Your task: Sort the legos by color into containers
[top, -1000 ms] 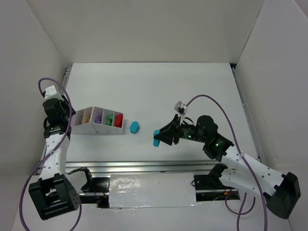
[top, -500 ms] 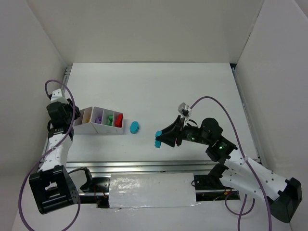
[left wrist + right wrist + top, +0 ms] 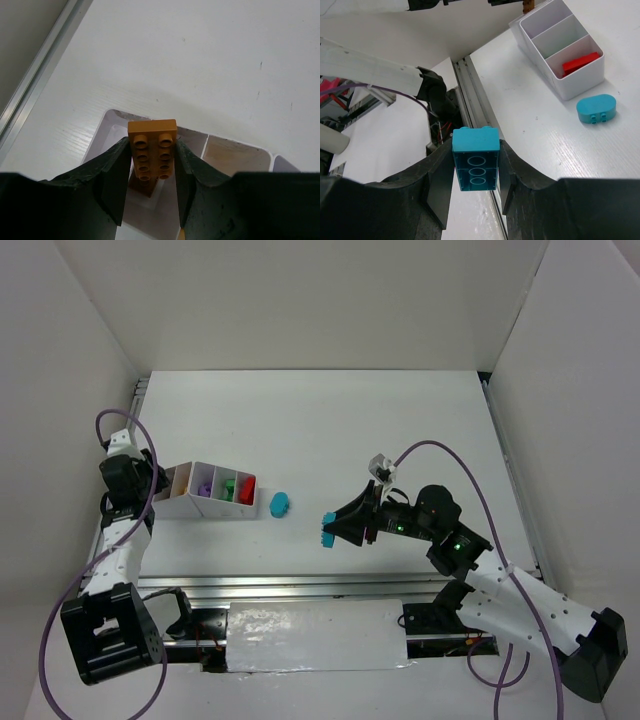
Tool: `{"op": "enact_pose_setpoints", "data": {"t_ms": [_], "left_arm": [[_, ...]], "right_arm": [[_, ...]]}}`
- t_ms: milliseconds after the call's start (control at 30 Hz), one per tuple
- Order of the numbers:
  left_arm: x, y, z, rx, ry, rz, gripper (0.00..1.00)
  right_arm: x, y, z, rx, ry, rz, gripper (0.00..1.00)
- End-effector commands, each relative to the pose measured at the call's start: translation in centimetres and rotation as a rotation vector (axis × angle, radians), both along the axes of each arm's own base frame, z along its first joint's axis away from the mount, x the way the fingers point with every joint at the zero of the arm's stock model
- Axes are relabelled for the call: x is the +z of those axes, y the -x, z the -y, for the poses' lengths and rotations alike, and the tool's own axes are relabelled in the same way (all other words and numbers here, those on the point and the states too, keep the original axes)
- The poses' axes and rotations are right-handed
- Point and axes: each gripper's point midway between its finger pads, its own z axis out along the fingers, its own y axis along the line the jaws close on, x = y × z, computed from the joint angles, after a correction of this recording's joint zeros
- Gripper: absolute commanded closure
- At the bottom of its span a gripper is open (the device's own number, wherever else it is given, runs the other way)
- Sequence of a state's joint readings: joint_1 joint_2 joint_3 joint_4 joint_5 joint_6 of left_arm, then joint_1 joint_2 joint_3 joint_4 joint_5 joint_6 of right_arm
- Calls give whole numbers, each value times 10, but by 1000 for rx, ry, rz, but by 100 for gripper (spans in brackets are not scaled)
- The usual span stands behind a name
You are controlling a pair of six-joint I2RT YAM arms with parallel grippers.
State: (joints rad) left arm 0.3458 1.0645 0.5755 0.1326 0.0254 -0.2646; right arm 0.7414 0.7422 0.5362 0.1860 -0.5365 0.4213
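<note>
The table (image 3: 400,430) carries the white tray (image 3: 215,507) on its left side. The left gripper (image 3: 152,147) hangs over the tray's end compartment and pinches an orange brick (image 3: 152,131) by its long sides. If the brick is released tilted, it may catch on a wall or fall into the next compartment. The right gripper (image 3: 476,162), well apart from the tray, is clamped on a teal brick (image 3: 476,142). A weak grip may drop it near the front edge. A teal oval brick (image 3: 279,504) lies just beside the tray, and a careless approach may push it away.
</note>
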Motion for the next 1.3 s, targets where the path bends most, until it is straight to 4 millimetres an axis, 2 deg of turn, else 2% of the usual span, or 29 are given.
{"op": "enact_pose_setpoints", "data": {"t_ms": [0, 133, 400, 467, 500, 533, 567, 600, 633, 667, 700, 800, 833, 933, 967, 1033, 1067, 1100, 1133, 1167, 1267], "left_arm": [[10, -2, 0, 1, -28, 29, 50], [11, 1, -2, 34, -47, 20, 42], [20, 7, -8, 95, -61, 34, 37], [39, 12, -15, 148, -74, 69, 35], [50, 21, -20, 205, -71, 86, 30], [71, 23, -20, 222, -73, 130, 25], [84, 24, -15, 209, -78, 157, 15], [102, 28, 0, 174, -72, 207, 6], [116, 30, 11, 141, -52, 254, 1], [129, 32, 21, 112, -33, 297, 0], [147, 39, 39, 65, 19, 375, 0], [167, 47, 98, -223, 77, 445, 0], [168, 53, 132, -415, 116, 442, 0], [157, 66, 189, -727, 275, 385, 0], [154, 82, 214, -882, 365, 343, 0], [139, 95, 247, -1048, 465, 272, 0], [143, 105, 265, -1132, 487, 285, 0], [143, 126, 291, -1247, 505, 272, 1], [140, 136, 303, -1297, 509, 270, 1], [148, 157, 324, -1400, 520, 295, 0], [160, 198, 355, -1608, 564, 321, 1]], "right_arm": [[10, -3, 0, -5, -27, 52, 100], [11, -4, 0, -6, -30, 54, 100], [9, -4, -1, -2, -27, 48, 100], [8, -7, -1, -14, -24, 39, 100], [7, -7, -2, -14, -22, 36, 100], [7, -7, -3, -12, -21, 32, 100], [5, -8, -4, -12, -18, 19, 100], [3, -8, -5, -9, -17, 14, 100], [5, -9, -6, -11, -24, 15, 100], [3, -11, -7, -16, -27, -6, 100], [4, -13, -8, -22, -32, -14, 100], [9, -15, -10, -26, -62, -43, 100], [12, -15, -11, -25, -79, -60, 100], [28, -13, -13, -7, -123, -55, 100], [33, -11, -13, 0, -137, -53, 100], [50, -10, -12, 4, -178, -36, 100], [56, -10, -12, 4, -193, -31, 100], [65, -8, -12, 13, -213, -18, 100], [71, -6, -13, 26, -229, -24, 100], [83, -2, -14, 52, -253, -9, 100], [100, -1, -18, 82, -270, -1, 100]]}}
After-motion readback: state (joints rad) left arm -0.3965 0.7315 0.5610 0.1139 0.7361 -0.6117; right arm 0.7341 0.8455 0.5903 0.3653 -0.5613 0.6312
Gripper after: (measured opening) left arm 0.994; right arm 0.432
